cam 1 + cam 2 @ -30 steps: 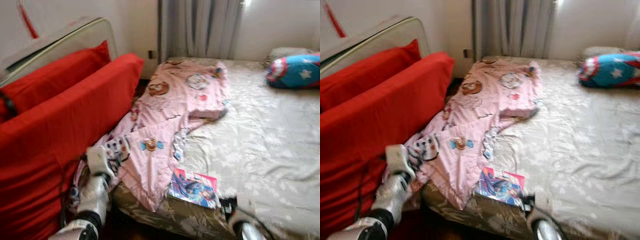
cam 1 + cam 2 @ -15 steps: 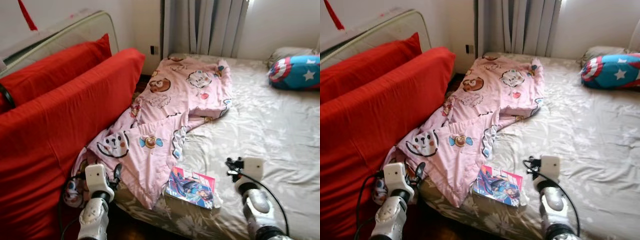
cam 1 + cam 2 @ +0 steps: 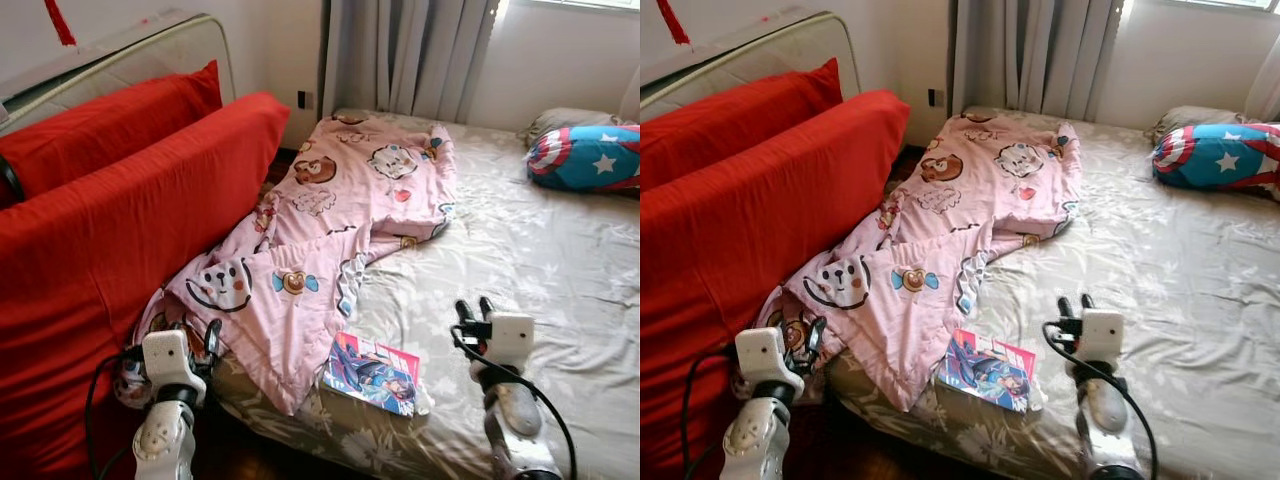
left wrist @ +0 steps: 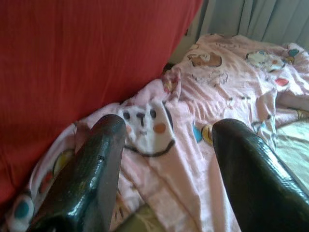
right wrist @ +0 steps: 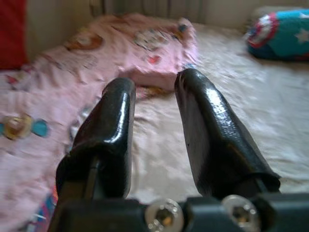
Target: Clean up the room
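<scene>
A rumpled pink blanket (image 3: pixel 340 230) is sprawled across the bed (image 3: pixel 540 270), a book (image 3: pixel 375 372) near its edge; the left gripper (image 4: pixel 166 169) and right gripper (image 5: pixel 154 130) are held open, empty, seemingly poised to tidy.

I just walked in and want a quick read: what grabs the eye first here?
The pink cartoon blanket sprawls across the bed's left side and spills over its edge against the big red cushion. A colourful book lies at the bed's near edge, and a star-patterned pillow sits at the far right. Both grippers, left and right, are open above the near edge.
</scene>
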Robot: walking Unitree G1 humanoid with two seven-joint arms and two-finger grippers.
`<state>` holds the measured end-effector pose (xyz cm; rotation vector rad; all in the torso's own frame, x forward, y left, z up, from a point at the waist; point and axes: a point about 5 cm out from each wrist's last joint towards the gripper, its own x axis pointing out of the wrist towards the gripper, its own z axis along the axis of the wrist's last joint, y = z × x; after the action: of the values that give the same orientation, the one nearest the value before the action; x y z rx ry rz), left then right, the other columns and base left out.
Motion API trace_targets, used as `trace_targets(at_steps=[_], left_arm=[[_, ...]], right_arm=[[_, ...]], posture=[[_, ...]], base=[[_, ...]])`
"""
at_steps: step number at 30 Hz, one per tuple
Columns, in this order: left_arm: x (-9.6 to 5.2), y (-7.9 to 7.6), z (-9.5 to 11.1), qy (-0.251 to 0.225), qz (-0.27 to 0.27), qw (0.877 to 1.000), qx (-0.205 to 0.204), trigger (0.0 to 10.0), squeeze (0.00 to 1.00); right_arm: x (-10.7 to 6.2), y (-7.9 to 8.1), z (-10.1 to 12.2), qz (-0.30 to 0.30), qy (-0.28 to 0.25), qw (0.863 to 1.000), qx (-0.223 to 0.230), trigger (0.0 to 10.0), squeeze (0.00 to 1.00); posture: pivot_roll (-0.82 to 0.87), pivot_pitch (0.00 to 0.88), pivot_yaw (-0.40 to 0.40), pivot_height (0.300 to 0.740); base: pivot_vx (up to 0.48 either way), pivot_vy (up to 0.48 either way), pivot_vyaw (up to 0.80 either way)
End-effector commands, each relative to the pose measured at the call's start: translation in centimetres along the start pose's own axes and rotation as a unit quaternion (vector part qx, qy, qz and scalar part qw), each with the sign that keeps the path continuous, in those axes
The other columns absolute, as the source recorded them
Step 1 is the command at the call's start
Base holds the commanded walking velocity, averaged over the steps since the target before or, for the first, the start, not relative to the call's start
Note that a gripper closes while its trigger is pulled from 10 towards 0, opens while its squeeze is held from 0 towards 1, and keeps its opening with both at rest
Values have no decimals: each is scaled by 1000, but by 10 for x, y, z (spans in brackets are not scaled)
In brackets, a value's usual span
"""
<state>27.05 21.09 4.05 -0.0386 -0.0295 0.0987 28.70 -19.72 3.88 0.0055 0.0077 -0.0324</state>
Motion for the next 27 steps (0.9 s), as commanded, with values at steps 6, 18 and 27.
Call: trace_targets(at_steps=[6,18,27], left_arm=[[2,-10,12,-14,-25,1000,-7,10000,0],[0,-16,25,-21,-62,998,-1,10000,0],[-6,-22,20,-1,-77,997,-4,10000,0]], right_arm=[[-8,15,-1,1,-10,1000,7,10000,0],[-20,10,0,-9,-11,1000,-10,10000,0],[-23,7,4,-6,-13,1000,-27,10000,0]], posture=[[-138,56,48,740],[-135,105,52,740],[-131,134,55,715]], base=[[0,0,0],[0,0,0],[0,0,0]])
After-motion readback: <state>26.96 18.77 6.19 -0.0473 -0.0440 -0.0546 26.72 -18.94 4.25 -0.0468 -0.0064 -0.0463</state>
